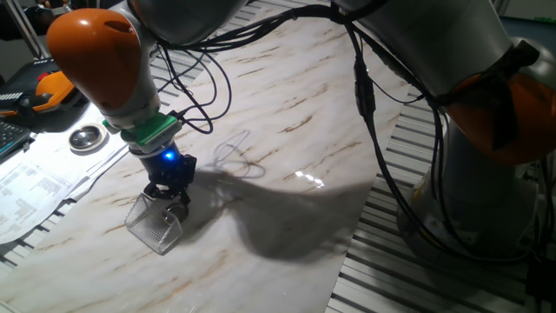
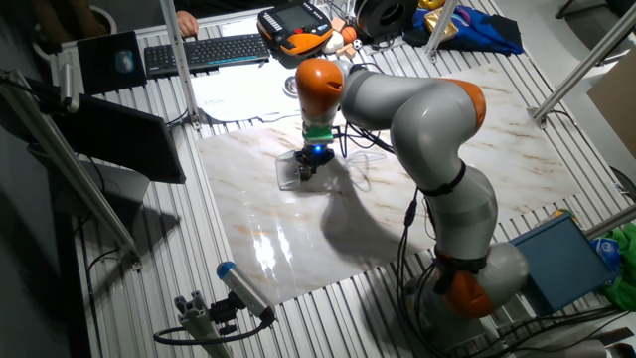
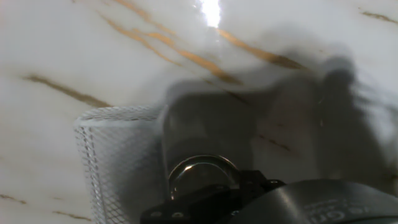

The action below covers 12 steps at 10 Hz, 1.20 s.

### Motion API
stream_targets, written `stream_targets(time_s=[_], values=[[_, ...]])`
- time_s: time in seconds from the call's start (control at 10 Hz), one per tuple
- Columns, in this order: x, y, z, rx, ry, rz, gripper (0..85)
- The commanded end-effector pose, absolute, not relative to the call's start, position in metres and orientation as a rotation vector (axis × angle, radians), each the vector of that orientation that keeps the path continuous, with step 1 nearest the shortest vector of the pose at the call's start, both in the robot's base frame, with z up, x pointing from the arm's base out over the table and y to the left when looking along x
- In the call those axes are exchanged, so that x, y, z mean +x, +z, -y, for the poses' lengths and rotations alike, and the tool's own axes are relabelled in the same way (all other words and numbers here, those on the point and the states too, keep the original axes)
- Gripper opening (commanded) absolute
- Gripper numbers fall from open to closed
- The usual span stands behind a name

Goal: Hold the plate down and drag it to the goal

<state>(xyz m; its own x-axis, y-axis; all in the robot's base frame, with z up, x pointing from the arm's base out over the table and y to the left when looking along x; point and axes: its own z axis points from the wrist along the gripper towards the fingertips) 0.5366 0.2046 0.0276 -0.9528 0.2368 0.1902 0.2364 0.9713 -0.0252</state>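
Note:
My gripper [image 1: 176,207] stands upright at the open side of the goal, a small wire-mesh box [image 1: 153,226] on the marble slab. It shows in the other fixed view [image 2: 306,169] next to the box [image 2: 288,176]. In the hand view the fingers [image 3: 208,134] look closed together and blurred, pressing down on the plate [image 3: 199,174], a small shiny silver disc with a raised rim. The plate lies right beside the mesh wall [image 3: 115,155]; whether it is inside the box I cannot tell. The plate is partly hidden under the gripper in both fixed views.
A larger round silver dish [image 1: 87,137] sits off the slab's far left corner. Black cables [image 1: 204,91] hang from the arm over the slab. Papers [image 1: 35,187], an orange pendant [image 2: 296,28] and a keyboard [image 2: 204,52] lie beyond the slab.

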Motion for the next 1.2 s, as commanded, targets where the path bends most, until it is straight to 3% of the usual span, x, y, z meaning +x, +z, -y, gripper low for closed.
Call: stream_targets(time_s=[0.0, 1.1], values=[[0.5369, 0.0254, -0.2053, -0.357, 0.001, 2.929, 0.0], [0.5404, 0.0262, -0.2029, -0.305, -0.012, 2.905, 0.0]])
